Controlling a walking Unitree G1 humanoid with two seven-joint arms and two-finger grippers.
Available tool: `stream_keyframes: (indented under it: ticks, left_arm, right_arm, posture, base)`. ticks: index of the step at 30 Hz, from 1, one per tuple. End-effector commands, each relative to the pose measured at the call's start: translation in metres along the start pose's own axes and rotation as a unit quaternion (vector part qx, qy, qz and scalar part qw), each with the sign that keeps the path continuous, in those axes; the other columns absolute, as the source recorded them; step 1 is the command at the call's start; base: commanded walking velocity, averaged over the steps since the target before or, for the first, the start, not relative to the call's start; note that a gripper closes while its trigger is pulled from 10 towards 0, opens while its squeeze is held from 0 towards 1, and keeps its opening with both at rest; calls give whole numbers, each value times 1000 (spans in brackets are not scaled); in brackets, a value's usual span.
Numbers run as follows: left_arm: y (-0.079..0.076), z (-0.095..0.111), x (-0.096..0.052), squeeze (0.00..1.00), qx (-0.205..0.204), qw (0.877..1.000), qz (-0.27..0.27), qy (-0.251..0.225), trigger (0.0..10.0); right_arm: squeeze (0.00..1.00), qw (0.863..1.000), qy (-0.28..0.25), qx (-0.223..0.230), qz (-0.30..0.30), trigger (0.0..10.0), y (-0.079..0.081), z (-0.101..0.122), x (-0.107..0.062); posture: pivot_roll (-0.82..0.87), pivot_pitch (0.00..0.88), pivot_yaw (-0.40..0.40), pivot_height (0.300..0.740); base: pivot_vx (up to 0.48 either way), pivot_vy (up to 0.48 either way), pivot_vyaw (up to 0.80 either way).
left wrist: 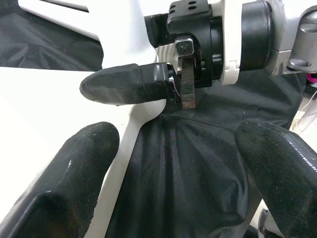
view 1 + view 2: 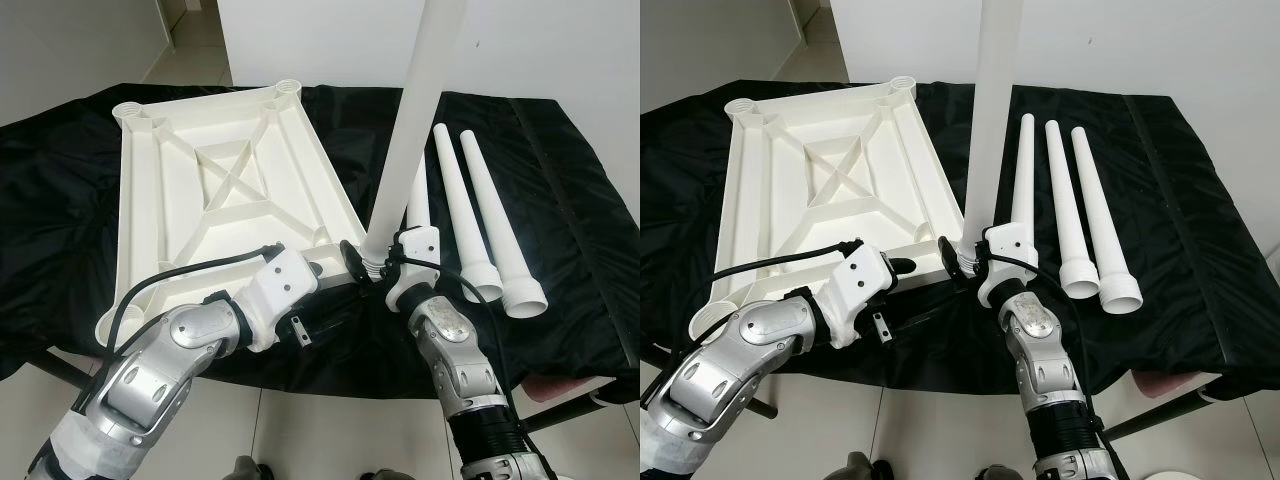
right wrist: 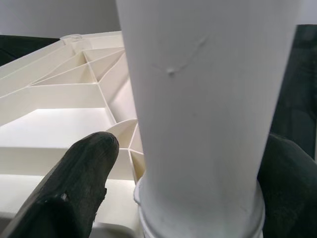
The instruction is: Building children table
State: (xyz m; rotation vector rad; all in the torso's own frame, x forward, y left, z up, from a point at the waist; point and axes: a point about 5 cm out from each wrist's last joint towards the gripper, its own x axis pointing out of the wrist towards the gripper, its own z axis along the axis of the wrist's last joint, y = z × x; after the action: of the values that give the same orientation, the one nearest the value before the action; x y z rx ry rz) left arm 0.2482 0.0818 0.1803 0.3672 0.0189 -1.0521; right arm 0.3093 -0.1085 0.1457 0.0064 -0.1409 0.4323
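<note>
Right gripper (image 2: pixel 965 262) jaws open around table leg (image 2: pixel 990 120), upright in tabletop (image 2: pixel 820 190) corner | left gripper (image 2: pixel 902 265) jaws apart, empty

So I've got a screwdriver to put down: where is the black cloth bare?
Bare black cloth lies right of the three loose legs, and left of the upturned tabletop. It is crowded at the near corner, where both grippers meet the upright leg.

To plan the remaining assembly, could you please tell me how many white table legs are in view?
4. One tapered white plastic leg stands upright at the upturned white tabletop's near corner, between the right gripper's open jaws; three more lie side by side on the black cloth.
</note>
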Motion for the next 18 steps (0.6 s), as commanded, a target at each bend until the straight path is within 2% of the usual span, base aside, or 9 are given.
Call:
stream_keyframes:
  ticks: [1, 7, 15, 18]
  left_arm:
    - [-1, -2, 0, 0, 0, 1000, -19, 4, 10000]
    - [-1, -4, 0, 0, -2, 1000, -9, 5, 10000]
    - [5, -1, 3, 0, 7, 1000, -8, 4, 10000]
    - [5, -1, 4, 0, 10, 1000, -5, 6, 10000]
  right_arm:
    - [0, 1000, -4, 3, 16, 10000, 3, 1, 1]
    - [0, 999, 0, 4, 32, 10000, 5, -2, -2]
    - [0, 999, -1, -3, 43, 10000, 0, -1, 0]
    - [0, 998, -2, -12, 66, 10000, -2, 0, 0]
  posture:
    - [-132, 100, 56, 740]
    - [-133, 113, 58, 740]
    - [-124, 107, 59, 740]
    - [-122, 115, 64, 740]
  base:
    - [0, 0, 0]
    - [0, 0, 0]
    - [0, 0, 0]
    - [0, 0, 0]
